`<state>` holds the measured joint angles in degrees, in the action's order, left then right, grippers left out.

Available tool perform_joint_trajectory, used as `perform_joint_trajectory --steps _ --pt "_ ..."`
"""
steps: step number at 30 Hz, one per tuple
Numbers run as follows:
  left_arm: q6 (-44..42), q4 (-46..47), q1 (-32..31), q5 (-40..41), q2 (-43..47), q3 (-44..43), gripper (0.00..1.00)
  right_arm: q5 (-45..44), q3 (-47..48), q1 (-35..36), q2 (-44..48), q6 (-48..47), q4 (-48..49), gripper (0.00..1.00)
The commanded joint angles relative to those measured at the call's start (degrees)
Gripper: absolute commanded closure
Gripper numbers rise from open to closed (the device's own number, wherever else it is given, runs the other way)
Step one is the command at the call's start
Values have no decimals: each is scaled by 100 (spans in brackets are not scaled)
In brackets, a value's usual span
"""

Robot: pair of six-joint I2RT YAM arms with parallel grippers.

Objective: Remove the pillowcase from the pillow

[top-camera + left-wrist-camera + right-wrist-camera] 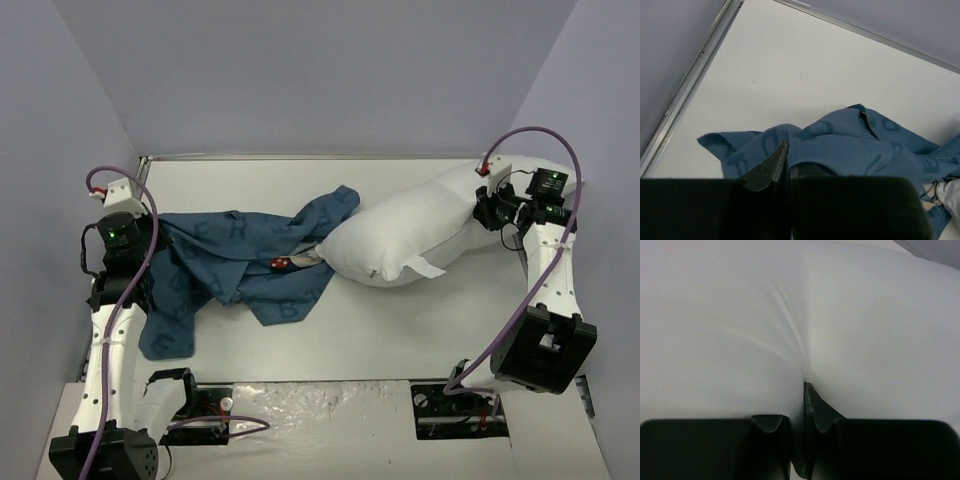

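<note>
Pillowcase (235, 265) lies crumpled at the middle left of the table (400, 330). One end touches the white pillow (410, 235) at the upper right. The left claw (788, 167) pinches the blue cloth. The right claw (797, 410) pinches the pillow.

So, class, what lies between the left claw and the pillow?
The blue pillowcase, crumpled, running from the left claw to the pillow; the top view shows it.

Soft, even overhead light — the desk (400, 330) reads bright, shadows faint. In both wrist views the black foreground is dark and blurred; the pillow (800, 315) looks nearly washed out — creases barely shaded.
</note>
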<state>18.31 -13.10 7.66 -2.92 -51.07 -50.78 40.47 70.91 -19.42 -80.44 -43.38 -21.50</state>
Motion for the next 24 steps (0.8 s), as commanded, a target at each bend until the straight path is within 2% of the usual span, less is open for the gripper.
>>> perform_joint_trajectory --steps 1,5,7,8,11,12,15,18,22,24 --pt "-55 53 51 81 -148 -291 98 1258 563 -176 152 740 260 100" --pt "-38 106 51 -165 -692 -476 98 1929 1388 -141 -32 1664 295 100" --pt "24 211 43 -586 -1157 -590 98 1668 2064 122 -234 2024 321 100" --pt "85 246 25 -718 -1290 -756 98 1127 2276 210 -304 2444 409 100" --pt "147 396 -203 -798 -1581 -1090 98 403 2734 360 -472 3436 872 100" --pt "173 527 -264 -842 -1616 -1161 98 -78 2743 351 -429 3693 1049 100" --pt "287 729 -397 -1078 -1897 -1565 98 -521 2551 404 -245 4309 1595 100" --pt "393 897 -554 -1624 -2204 -2047 98 -864 2217 737 -43 4531 1772 100" --pt "244 766 -968 -1747 -2557 -2716 98 -1961 1365 1308 379 4952 2184 100" --pt "209 687 -1082 -1739 -2662 -2892 98 -2139 969 1432 564 5110 2544 100"
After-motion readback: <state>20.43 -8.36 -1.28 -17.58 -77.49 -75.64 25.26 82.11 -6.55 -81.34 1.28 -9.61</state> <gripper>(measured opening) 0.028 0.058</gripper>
